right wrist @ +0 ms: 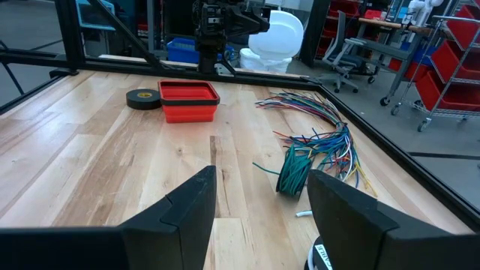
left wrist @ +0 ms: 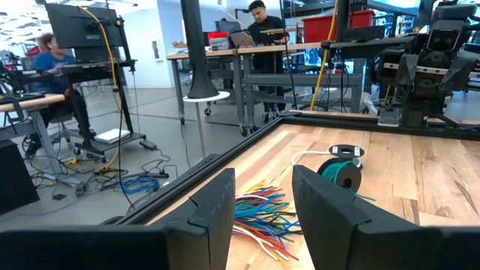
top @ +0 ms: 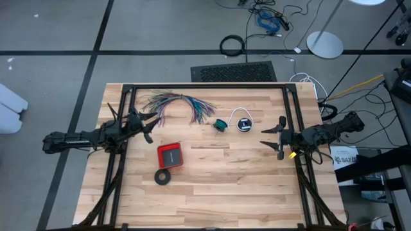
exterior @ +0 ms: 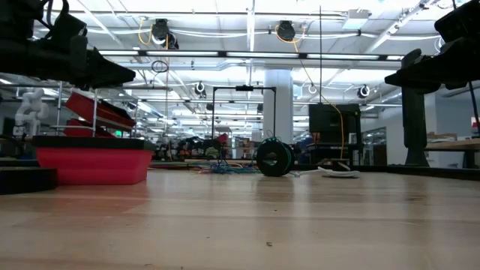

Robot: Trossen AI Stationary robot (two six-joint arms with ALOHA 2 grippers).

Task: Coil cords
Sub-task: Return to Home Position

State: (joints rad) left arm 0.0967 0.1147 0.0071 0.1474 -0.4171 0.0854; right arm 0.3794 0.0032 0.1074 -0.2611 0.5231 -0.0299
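Note:
The teal-green cord (top: 221,124) sits as a small coil standing on edge at the table's middle back. It also shows in the low view as the teal coil (exterior: 274,157). Just right of it lies the white cord (top: 237,112), looped, with its black round piece (top: 243,124). My left gripper (top: 149,126) hovers at the left side, open and holding nothing, and its wrist view looks over the coil (left wrist: 342,174). My right gripper (top: 268,137) hovers at the right, open and holding nothing, with the coil (right wrist: 294,171) ahead of it.
A fanned bundle of many-coloured wires (top: 180,102) lies at the back left of centre. A red tray (top: 170,154) and a black tape ring (top: 163,176) sit at the front left of centre. A black frame (top: 205,86) rims the table. People work at desks beyond.

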